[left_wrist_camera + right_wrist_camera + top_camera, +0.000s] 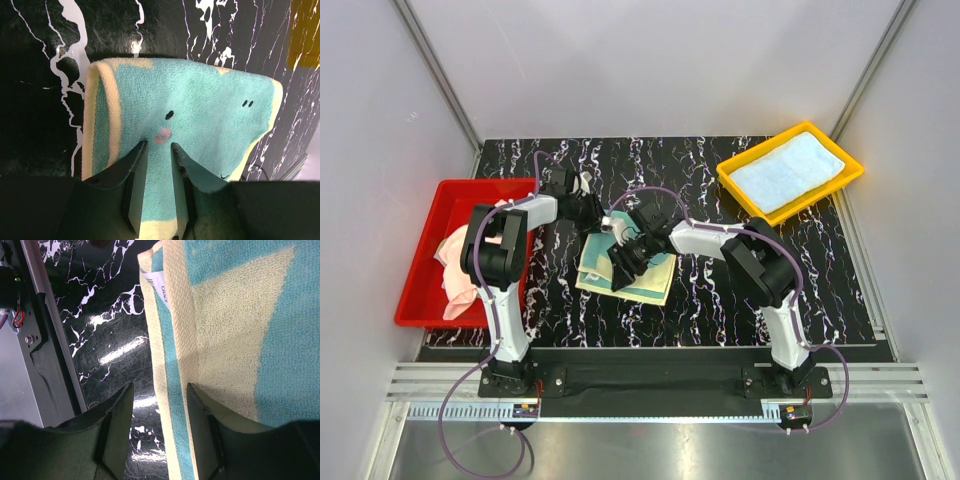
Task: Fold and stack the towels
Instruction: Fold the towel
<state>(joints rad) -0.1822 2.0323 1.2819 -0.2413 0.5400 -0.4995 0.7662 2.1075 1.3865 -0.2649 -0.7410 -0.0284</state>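
At the centre of the black, white-veined bench (840, 280) lies a teal terry towel with a pale yellow-green border (655, 285), seemingly doubled over, with both arms bent above it. It looks soft, light and limp. It should sag and drag rather than hold a shape, and its layers can slip apart, so the woven hem and the corners are the surest places to grip. The left fingers (134, 180) stand close together with cloth showing in the narrow gap; I cannot tell whether they bite it. The right fingers (117, 425) are spread astride the hemmed edge, one over bare bench, not closed on it. At 9 o'clock a red plastic tray (415, 285) holds a crumpled peach-pink towel (455, 265). At 2 o'clock a yellow plastic tray (850, 165) carries a flat light blue towel (788, 170).
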